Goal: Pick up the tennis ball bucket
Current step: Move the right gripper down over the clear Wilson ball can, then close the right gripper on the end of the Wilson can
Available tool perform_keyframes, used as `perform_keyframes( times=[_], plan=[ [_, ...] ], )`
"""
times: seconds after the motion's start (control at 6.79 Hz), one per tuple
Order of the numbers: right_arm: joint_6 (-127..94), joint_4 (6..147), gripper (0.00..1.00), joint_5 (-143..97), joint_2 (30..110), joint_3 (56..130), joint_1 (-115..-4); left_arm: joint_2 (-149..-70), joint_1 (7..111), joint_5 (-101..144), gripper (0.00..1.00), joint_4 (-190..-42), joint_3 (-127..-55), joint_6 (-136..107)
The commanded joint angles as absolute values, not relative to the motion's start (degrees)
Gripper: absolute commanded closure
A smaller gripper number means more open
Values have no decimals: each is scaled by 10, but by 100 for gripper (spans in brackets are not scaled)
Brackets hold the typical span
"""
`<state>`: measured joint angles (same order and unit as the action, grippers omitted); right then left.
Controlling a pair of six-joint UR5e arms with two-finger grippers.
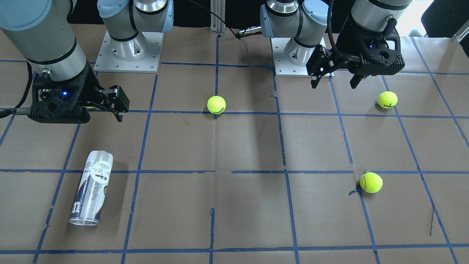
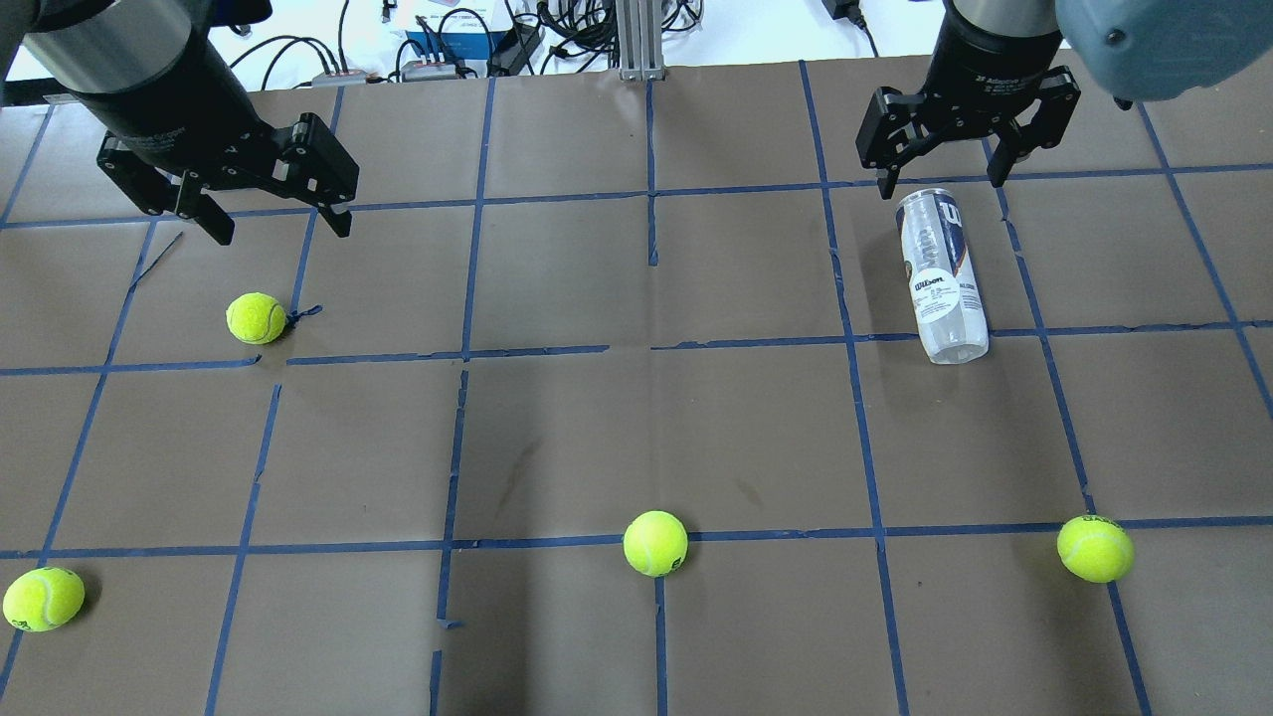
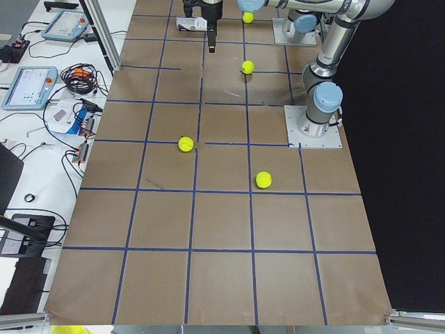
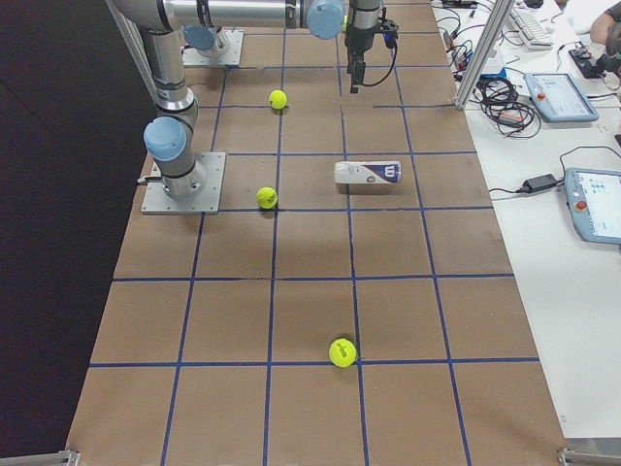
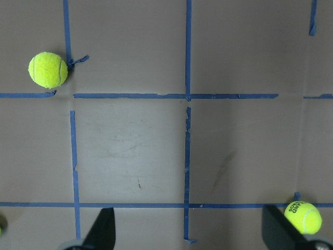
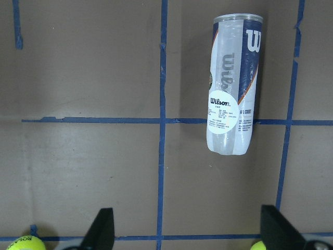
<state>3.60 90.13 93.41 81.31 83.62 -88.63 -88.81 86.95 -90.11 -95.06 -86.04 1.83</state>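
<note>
As it lies flat, tennis ball bucket (image 6: 232, 86) reads "Wilson".

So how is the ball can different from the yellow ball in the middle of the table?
The can is a long clear tube with a white and navy label; the ball is round and yellow-green. The can is much longer than the ball. Both lie on the brown table, not held.
</note>
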Motion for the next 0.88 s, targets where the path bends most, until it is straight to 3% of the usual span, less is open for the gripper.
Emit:
perform_keyframes(
  times=[0.0, 0.29, 0.74],
  plan=[
    [75, 987, 0, 941, 793, 913, -819, -889, 868, -901, 0, -950, -860, 19],
    [112, 1136, 0, 936, 732, 977, -810, -888, 869, -901, 0, -950, -860, 20],
    [121, 1236, 0, 933, 637, 975, -805, -888, 869, -901, 0, -950, -860, 20]
  ],
)
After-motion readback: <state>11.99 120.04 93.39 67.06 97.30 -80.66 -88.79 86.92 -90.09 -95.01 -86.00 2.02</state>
